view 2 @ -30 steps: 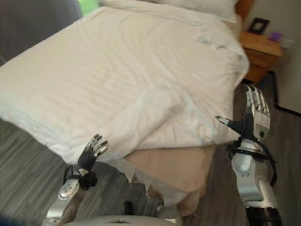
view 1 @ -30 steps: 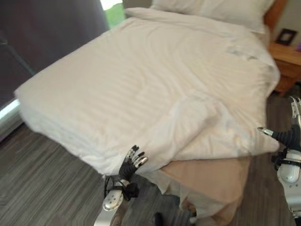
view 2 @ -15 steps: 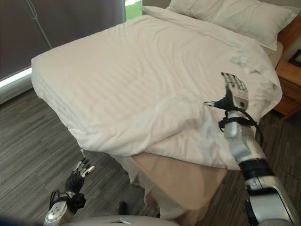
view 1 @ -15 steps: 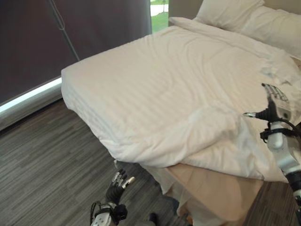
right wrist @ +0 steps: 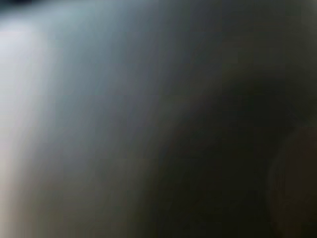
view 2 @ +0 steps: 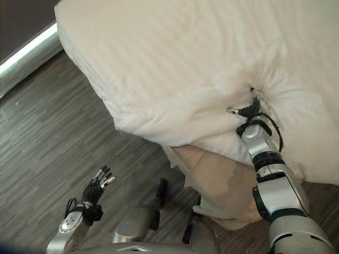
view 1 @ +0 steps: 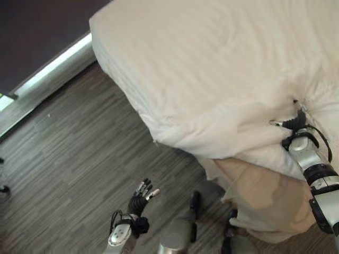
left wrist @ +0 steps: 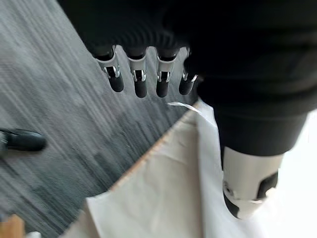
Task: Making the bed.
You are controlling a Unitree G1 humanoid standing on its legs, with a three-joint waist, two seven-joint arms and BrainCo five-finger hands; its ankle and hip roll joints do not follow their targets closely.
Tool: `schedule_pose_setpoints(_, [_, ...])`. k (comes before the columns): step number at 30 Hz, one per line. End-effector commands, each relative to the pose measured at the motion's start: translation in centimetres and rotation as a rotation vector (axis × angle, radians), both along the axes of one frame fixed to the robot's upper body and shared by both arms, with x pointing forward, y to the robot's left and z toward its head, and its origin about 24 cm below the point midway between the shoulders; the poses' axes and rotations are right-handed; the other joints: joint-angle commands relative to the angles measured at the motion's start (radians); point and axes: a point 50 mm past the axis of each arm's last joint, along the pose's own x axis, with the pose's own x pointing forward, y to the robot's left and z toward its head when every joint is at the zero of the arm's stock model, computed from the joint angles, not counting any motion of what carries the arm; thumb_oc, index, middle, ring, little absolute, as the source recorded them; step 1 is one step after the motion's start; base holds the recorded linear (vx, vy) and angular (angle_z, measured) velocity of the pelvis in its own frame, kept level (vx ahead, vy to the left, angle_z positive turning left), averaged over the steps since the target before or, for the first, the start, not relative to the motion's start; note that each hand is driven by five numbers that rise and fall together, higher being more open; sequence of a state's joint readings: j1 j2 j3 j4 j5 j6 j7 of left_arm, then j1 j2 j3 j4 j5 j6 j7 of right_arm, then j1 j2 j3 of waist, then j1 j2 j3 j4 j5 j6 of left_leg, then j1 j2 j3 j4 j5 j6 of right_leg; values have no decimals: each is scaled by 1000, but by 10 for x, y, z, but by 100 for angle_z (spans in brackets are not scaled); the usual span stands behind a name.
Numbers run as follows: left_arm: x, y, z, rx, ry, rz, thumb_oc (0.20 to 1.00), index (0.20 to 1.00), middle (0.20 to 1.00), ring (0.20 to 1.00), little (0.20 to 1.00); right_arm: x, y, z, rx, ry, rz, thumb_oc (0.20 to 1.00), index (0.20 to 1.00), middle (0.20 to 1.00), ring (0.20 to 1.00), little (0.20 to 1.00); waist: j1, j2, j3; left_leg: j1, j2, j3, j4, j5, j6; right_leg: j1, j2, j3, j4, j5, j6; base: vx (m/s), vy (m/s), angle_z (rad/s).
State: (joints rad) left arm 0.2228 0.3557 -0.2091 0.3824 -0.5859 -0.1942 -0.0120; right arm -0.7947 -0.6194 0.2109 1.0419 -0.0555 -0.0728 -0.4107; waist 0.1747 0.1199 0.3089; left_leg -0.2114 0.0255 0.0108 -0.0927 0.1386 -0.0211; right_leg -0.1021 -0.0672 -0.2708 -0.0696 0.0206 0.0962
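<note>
Cloth over wood grain
Matt white duvet (view 1: 222, 58), soft and faintly striped; smooth beige sheet (view 1: 265, 196); grey wood-grain floor (view 1: 79, 153), low sheen.

Beside the bed you see grey wood-grain floor (view 1: 79, 153), and along its far edge a bright strip (view 1: 47, 71) of daylight under a dark window blind.
</note>
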Motion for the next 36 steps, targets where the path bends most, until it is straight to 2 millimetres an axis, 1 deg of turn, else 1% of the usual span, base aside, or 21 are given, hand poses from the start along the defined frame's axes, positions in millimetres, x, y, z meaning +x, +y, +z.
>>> schedule_pose_setpoints(1, [17,8,20,6,-117,-24,1000,1000,1000,1000,1000,2,-2,4,72,10,17,200,200,200,200,200,1,-42,-44,-23,61,36,5,41,-77,-54,-109,-29,118,10,29,-66,121,5])
schedule_pose_setpoints(5, [28,6,25,2,-145,-17,1000,1000,1000,1000,1000,1,10,11,90,-75,72,200,200,200,200,200,-28,-40,-47,-15,39,46,5,24,-69,-51,-141,-22,115,23,40,-39,165,2])
schedule_pose_setpoints(12, [38,0,30,15,-167,-4,1000,1000,1000,1000,1000,-44,82,-6,156,-249,339,200,200,200,200,200,-135,-88,-70,80,1,110,5,-40,-39,-12,-185,17,114,74,70,-21,212,-9])
schedule_pose_setpoints(13, [41,-2,33,38,-172,-3,1000,1000,1000,1000,1000,-69,116,-22,212,-228,493,200,200,200,200,200,-164,-100,-49,131,32,198,5,-30,0,-3,-157,48,395,53,100,-231,312,-61])
schedule_pose_setpoints(14, [40,-1,33,38,-171,-3,1000,1000,1000,1000,1000,-70,116,-23,212,-227,493,200,200,200,200,200,-160,-101,-49,129,32,202,5,-27,0,-8,-157,53,399,55,99,-283,388,-104])
schedule_pose_setpoints(15, [40,-2,33,37,-171,8,1000,1000,1000,1000,1000,-77,126,-29,243,-215,535,200,200,200,200,200,-168,-93,-49,138,50,223,5,-23,15,-6,-127,65,537,36,113,-240,337,-119])
schedule_pose_setpoints(16, [37,-4,32,30,-166,21,1000,1000,1000,1000,1000,-92,137,-41,301,-183,581,200,200,200,200,200,-167,-74,-58,147,79,248,5,-10,30,-18,-53,100,787,9,134,-236,335,-110])
schedule_pose_setpoints(17, [37,-4,32,30,-165,21,1000,1000,1000,1000,1000,-92,137,-41,301,-182,581,200,200,200,200,200,-163,-71,-60,145,84,251,5,-8,29,-22,-48,102,786,14,131,-300,278,-86])
schedule_pose_setpoints(18, [32,-5,28,7,-149,50,1000,1000,1000,1000,1000,-103,141,-48,308,-165,599,200,200,200,200,200,-157,-76,-83,126,96,266,5,7,37,28,13,111,837,31,134,-244,65,-80])
schedule_pose_setpoints(19, [30,-12,28,-13,-153,33,1000,1000,1000,1000,1000,-106,142,-51,302,-146,607,200,200,200,200,200,-134,-116,-104,102,71,291,5,20,40,113,12,117,727,39,124,-199,69,-88])
schedule_pose_setpoints(21, [25,-15,30,-32,-157,24,1000,1000,1000,1000,1000,-110,142,-53,286,-134,608,200,200,200,200,200,-121,-148,-116,101,52,319,5,31,39,197,7,109,625,35,122,-177,-4,-80])
schedule_pose_setpoints(23, [17,-19,35,-62,-172,14,1000,1000,1000,1000,1000,-110,147,-54,295,-135,626,200,200,200,200,200,-79,-185,-135,41,49,382,15,70,35,295,26,120,459,-74,68,-369,-58,-65])
schedule_pose_setpoints(26, [10,-17,31,-61,-145,19,1000,1000,1000,1000,1000,-107,151,-53,302,-136,648,200,200,200,200,200,-32,-161,-129,-2,127,433,33,133,-7,315,86,141,289,-221,-18,-360,-134,-151])
schedule_pose_setpoints(27, [9,-17,29,-70,-139,19,1000,1000,1000,1000,1000,-108,152,-54,283,-119,664,401,401,401,401,401,-28,-154,-109,-14,143,441,57,152,-29,349,99,149,205,-238,-39,-508,-130,-111])
schedule_pose_setpoints(28, [8,-17,28,-74,-133,31,1000,1000,1000,1000,1000,-108,153,-57,294,-108,664,1000,1000,1000,1000,1000,-20,-147,-86,-36,149,400,89,157,-44,353,99,159,178,-229,-43,-562,-79,-73])
schedule_pose_setpoints(29, [9,-20,27,-87,-135,36,1000,1000,1000,1000,1000,-108,154,-64,314,-78,662,1000,1000,1000,1000,1000,-17,-140,-68,-52,137,337,121,155,-64,344,94,161,167,-216,-51,-706,-3,-113])
schedule_pose_setpoints(30, [9,-21,26,-108,-134,53,1000,1000,1000,1000,1000,-114,152,-79,327,-2,653,1000,1000,1000,1000,1000,-17,-133,-47,-62,102,205,199,115,-76,323,78,170,140,-172,-55,-680,56,-88])
schedule_pose_setpoints(31, [7,-22,25,-124,-127,64,1000,1000,1000,1000,1000,-120,148,-89,336,43,631,1000,1000,1000,1000,1000,-31,-142,-41,-48,85,174,244,79,-73,315,54,161,128,-153,-49,-681,76,-51])
schedule_pose_setpoints(32, [7,-24,23,-132,-117,63,1000,1000,1000,1000,1000,-125,142,-98,338,83,607,1000,1000,1000,1000,1000,-49,-150,-40,-30,91,177,304,46,-64,299,35,150,122,-127,-47,-732,158,27])
schedule_pose_setpoints(33, [9,-29,20,-149,-99,45,1000,1000,1000,1000,1000,-142,133,-120,378,180,541,1000,1000,1000,1000,1000,-111,-170,-61,79,122,191,419,-77,-50,243,-17,100,99,-55,-41,-577,135,34])
schedule_pose_setpoints(36, [12,-33,16,-157,-78,35,1000,1000,1000,1000,1000,-150,129,-133,395,236,505,1000,1000,1000,1000,1000,-152,-172,-97,186,121,166,398,-125,-60,197,-41,70,82,-15,-29,-280,186,47])
